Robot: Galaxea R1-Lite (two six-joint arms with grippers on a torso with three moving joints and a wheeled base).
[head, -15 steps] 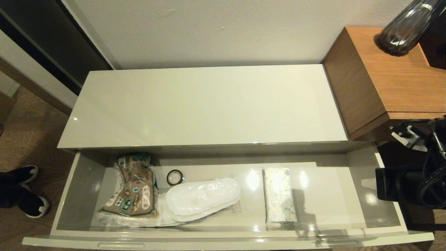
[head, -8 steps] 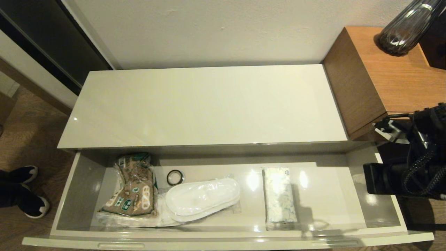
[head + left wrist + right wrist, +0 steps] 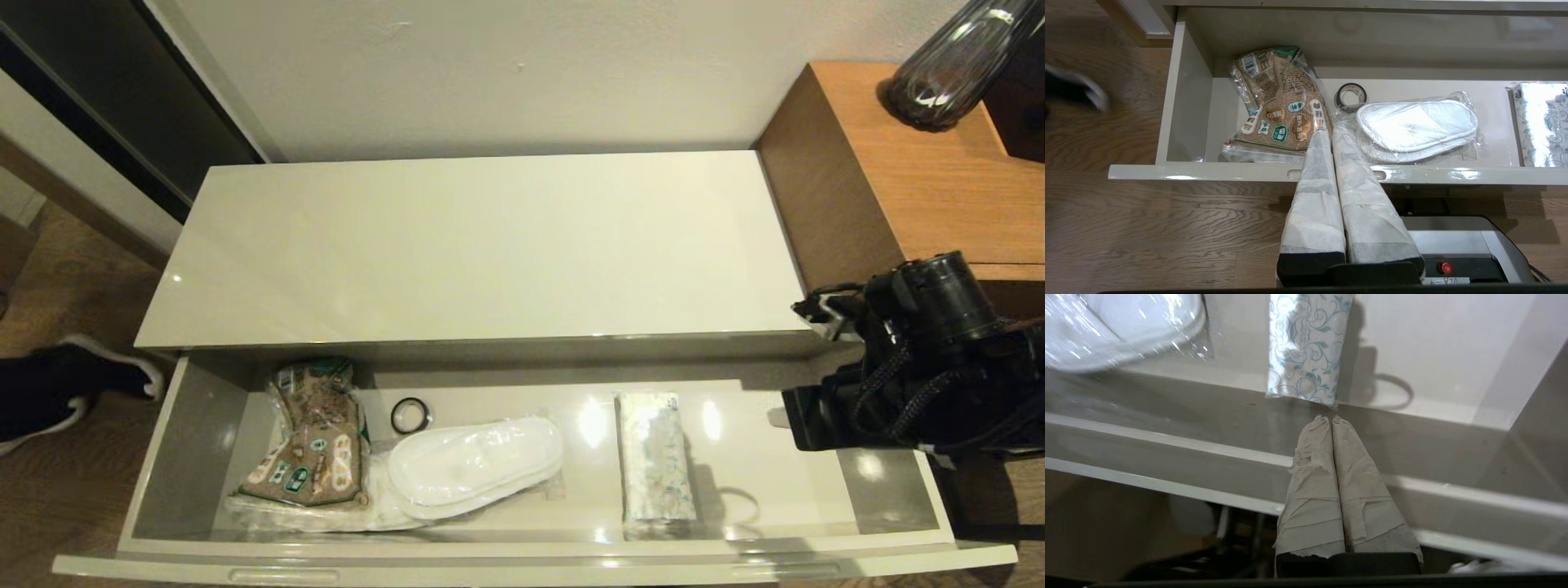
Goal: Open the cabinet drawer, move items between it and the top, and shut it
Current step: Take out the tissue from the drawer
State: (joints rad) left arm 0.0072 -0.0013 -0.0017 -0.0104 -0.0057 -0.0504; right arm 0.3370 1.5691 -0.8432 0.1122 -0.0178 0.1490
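Cabinet drawer [image 3: 902, 535] pulled open below the bare top [image 3: 490, 245]; tissue pack [image 3: 653, 457] flat on the drawer floor right of centre, long axis front to back, slippers [image 3: 473, 465] in clear wrap to its left, lying crosswise. Right gripper [image 3: 1332, 420] above the drawer's right end, both taped fingers pressed together, holding nothing, tips aimed at the pack's near end. Left gripper [image 3: 1329, 136] parked out front, also closed and empty. Clearly nearer the pack: the right arm. Probably needed next: jaws spread across the pack's short width.
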